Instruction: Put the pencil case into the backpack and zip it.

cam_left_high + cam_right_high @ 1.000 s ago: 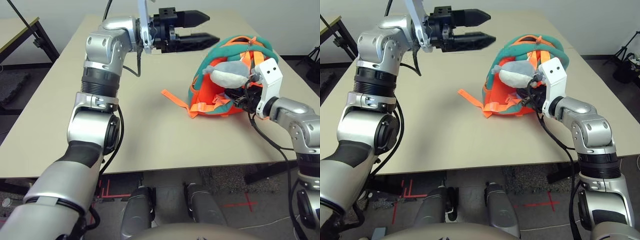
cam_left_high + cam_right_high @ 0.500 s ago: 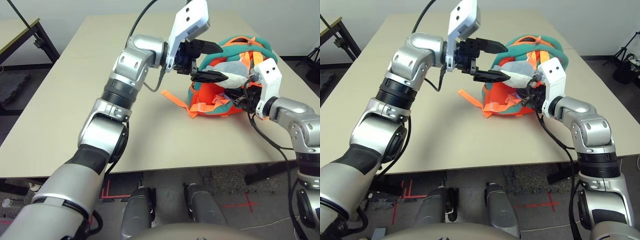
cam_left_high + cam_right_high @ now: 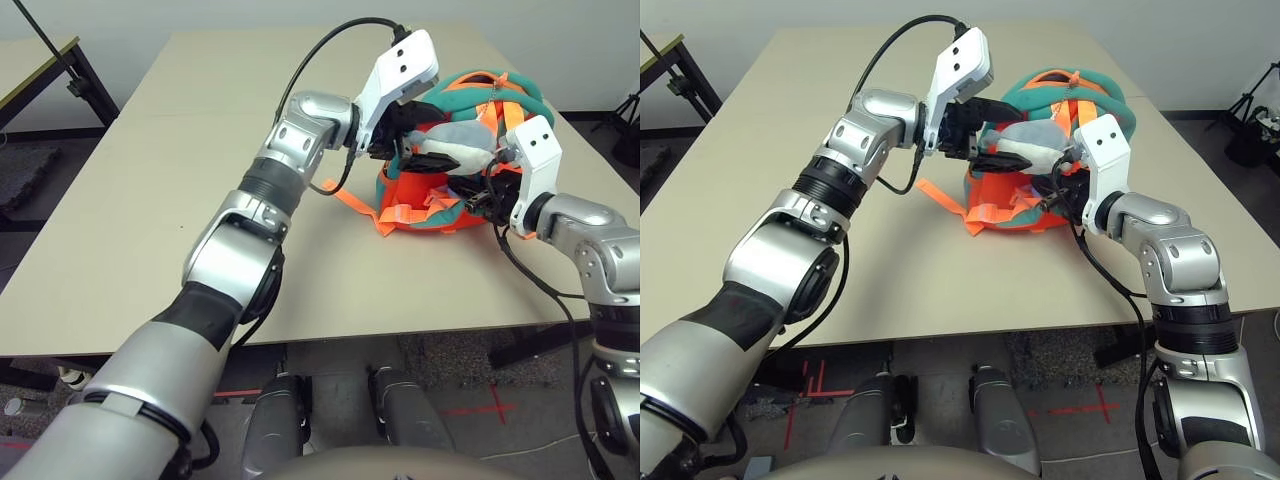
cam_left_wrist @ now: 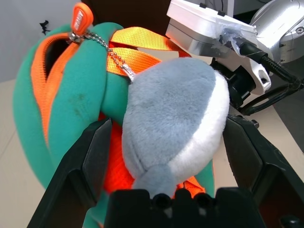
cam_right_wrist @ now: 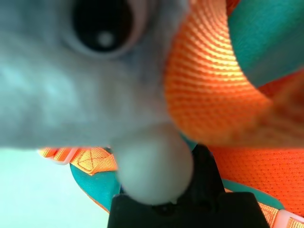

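Plush toy (image 4: 175,118) on orange-teal backpack (image 3: 450,205) sits between open left pincer (image 4: 173,156) fingers.

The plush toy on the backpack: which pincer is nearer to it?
Left. The left pincer has one finger on each side of the plush toy. The right pincer is beside the toy, at the backpack.

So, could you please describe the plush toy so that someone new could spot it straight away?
On the beige table lies an orange backpack with teal trim. The plush toy hangs on its front from a small chain, between the left gripper's open fingers. It alone is soft, grey on top and white beneath.
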You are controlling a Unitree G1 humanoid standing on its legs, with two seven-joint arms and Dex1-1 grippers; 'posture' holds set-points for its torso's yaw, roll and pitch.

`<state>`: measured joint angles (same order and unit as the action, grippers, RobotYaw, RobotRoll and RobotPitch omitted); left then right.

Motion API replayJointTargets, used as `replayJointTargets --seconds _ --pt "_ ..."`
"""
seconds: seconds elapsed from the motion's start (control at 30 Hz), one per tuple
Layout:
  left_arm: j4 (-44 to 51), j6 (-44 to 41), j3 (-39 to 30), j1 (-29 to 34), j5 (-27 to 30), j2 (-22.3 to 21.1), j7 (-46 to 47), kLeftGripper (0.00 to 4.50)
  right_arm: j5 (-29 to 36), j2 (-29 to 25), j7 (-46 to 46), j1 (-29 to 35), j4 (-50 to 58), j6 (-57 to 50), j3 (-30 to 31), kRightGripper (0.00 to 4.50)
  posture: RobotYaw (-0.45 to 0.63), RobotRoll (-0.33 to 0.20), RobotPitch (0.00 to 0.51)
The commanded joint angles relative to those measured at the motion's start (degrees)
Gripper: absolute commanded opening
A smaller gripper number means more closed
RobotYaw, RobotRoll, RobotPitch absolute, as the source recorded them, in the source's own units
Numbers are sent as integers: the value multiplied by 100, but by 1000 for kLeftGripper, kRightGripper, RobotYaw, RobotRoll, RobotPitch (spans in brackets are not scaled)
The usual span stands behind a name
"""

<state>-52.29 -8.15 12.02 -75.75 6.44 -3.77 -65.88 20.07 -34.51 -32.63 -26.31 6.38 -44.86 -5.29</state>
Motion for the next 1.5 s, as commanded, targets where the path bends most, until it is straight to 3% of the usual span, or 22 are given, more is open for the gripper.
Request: replayJointTargets --seconds 0.03,0.23,0.27,0.53,0.87,1.13,1.5 --pt "-124 -14 -10 -84 -93 23 -87 3508 -32 70 -7 95 -113 -159 182 242 -218 0 98" --pt "-123 -65 -2 -65 -127 -64 -174 1170 -36 76 -6 90 -122 -157 183 242 -217 0 98" --pt "-124 -70 -8 -64 -130 -79 -179 1111 -39 77 -7 84 -132 -154 185 242 -217 0 98" --pt "211 -466 -407 -120 196 -362 -213 1103 -52 93 -5 71 -144 -151 200 242 -214 0 98" --pt "940 -1174 -974 -59 525 -1319 -174 1103 -91 96 -46 23 -287 -65 233 242 -199 0 95" --pt "1309 -1597 -834 765 419 -2077 -339 1103 -122 92 -89 -62 -417 22 269 242 -189 0 90" --pt "731 -1482 -415 1739 51 -2136 -259 1103 -188 104 -132 -170 -515 54 313 242 -180 0 94"
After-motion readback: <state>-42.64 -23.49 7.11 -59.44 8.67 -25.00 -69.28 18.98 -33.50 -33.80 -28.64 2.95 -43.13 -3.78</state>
